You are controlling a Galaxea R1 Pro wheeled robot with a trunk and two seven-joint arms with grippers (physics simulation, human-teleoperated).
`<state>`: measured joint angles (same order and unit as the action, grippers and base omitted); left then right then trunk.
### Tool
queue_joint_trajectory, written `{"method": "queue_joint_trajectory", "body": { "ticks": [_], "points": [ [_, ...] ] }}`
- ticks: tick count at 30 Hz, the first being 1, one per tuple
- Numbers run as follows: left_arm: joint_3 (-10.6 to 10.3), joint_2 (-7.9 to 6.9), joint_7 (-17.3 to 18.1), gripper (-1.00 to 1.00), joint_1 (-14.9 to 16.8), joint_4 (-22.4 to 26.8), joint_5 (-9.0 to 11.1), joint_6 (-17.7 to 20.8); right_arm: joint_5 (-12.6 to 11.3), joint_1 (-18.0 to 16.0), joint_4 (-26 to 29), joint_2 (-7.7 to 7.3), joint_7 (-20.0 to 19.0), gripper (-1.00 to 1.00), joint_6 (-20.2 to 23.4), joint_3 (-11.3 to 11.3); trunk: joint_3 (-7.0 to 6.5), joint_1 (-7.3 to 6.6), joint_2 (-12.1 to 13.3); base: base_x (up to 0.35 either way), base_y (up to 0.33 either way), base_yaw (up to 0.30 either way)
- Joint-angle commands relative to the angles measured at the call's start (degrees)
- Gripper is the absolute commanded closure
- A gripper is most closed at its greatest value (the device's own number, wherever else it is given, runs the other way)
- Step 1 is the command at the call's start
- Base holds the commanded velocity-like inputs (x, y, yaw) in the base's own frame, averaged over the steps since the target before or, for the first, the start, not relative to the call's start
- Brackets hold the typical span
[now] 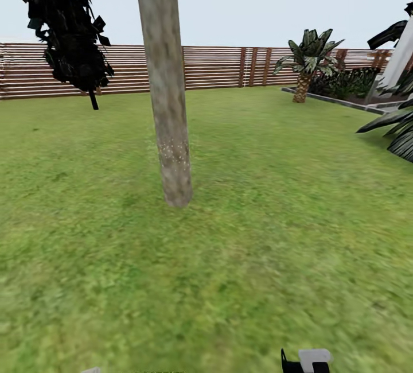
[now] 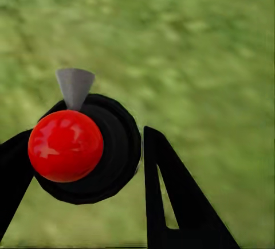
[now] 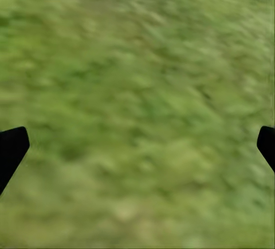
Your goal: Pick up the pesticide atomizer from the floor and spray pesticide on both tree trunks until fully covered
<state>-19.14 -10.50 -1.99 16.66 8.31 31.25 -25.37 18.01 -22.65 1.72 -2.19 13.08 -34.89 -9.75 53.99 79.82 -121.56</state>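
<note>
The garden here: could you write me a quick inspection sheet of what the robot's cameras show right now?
Surface: blurry green grass floor, no marks seen.
Job's things: tree trunk upright, whitish pesticide specks on a low band of bark. Pesticide atomizer, red knob and grey cone, between the left gripper fingers.
Clutter: nothing seen.
Grippers: left shut on the atomizer; right gripper open over grass, tips wide apart.
Cables: nothing seen.
Surroundings: slatted wooden fence, palm, dark conifer.
</note>
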Motion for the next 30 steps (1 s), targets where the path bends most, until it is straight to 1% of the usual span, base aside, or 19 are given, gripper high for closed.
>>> {"method": "queue_joint_trajectory", "body": {
  "ticks": [1, 12, 17, 28, 30],
  "points": [
    [-0.5, 0.01, -0.2, 1.00, 0.0, 0.0, 0.3, -0.2, 0.6, 0.0, -0.1, 0.00, 0.3, -1.00, -0.1, -0.4, 0.05, -0.01, 0.0, 0.000, 0.000, 0.279],
    [-0.5, 0.21, -0.2, 1.00, 0.0, 0.0, 0.3, -0.2, 0.6, 0.0, -0.1, 0.00, 0.2, -1.00, -0.1, -0.4, 0.05, -0.01, 0.0, -0.002, 0.000, 0.279],
    [-0.5, 0.39, -0.2, 1.00, 0.0, 0.0, 0.3, -0.2, 0.6, 0.0, -0.1, 0.00, 0.2, -1.00, -0.2, -0.4, 0.05, -0.01, 0.0, -0.309, -0.036, 0.279],
    [-0.5, 0.39, -0.2, 1.00, 0.0, 0.0, 0.3, -0.2, 0.6, 0.0, -0.1, 0.00, 0.2, -1.00, -0.1, -0.4, 0.05, -0.01, 0.0, -0.259, -0.214, 0.279],
    [-0.5, 0.39, -0.2, 1.00, 0.0, 0.0, 0.3, -0.2, 0.6, 0.0, -0.1, 0.00, 0.2, -1.00, -0.1, -0.4, 0.05, -0.01, 0.0, -0.298, -0.094, 0.279]
  ]
}}
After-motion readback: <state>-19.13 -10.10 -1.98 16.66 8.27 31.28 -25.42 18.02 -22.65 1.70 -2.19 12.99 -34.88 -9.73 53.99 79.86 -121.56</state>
